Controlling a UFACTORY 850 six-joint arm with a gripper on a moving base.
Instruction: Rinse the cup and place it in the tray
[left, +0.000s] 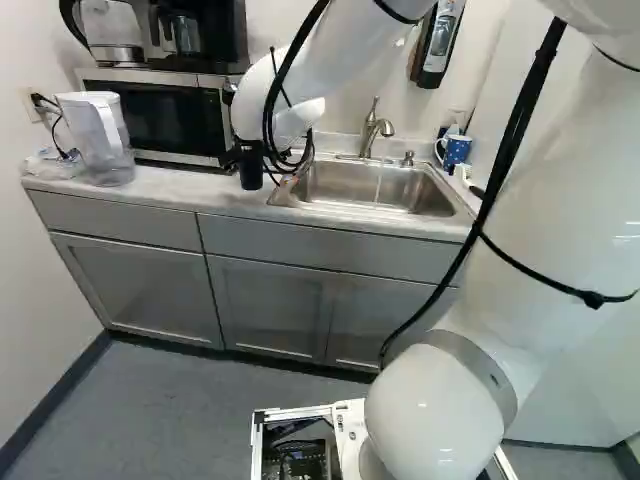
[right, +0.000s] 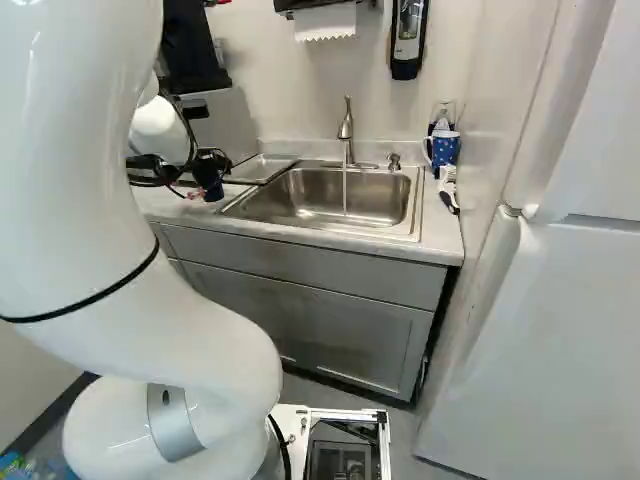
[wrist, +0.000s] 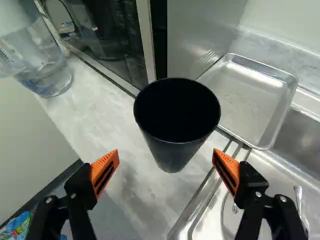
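And here's the cup (wrist: 174, 152) — upright on the surface (wrist: 142, 200), mouth up, long axis vertical, narrowing towards its base. It's between the microwave (left: 170, 118) and the sink (right: 330, 195), near the tray (wrist: 245, 95) — and the gripper (right: 192, 193) is spread open, cup ahead between its fingers.

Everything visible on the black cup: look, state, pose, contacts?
The cup is black, smooth and tapered, wide at its round open rim, with no handle showing; looks like plastic. It stands upright on the countertop, beside the sink and near the metal tray. The gripper is open around it, with gaps visible between the cup and both orange pads. Its inside is too dark to tell whether it is wet or empty.
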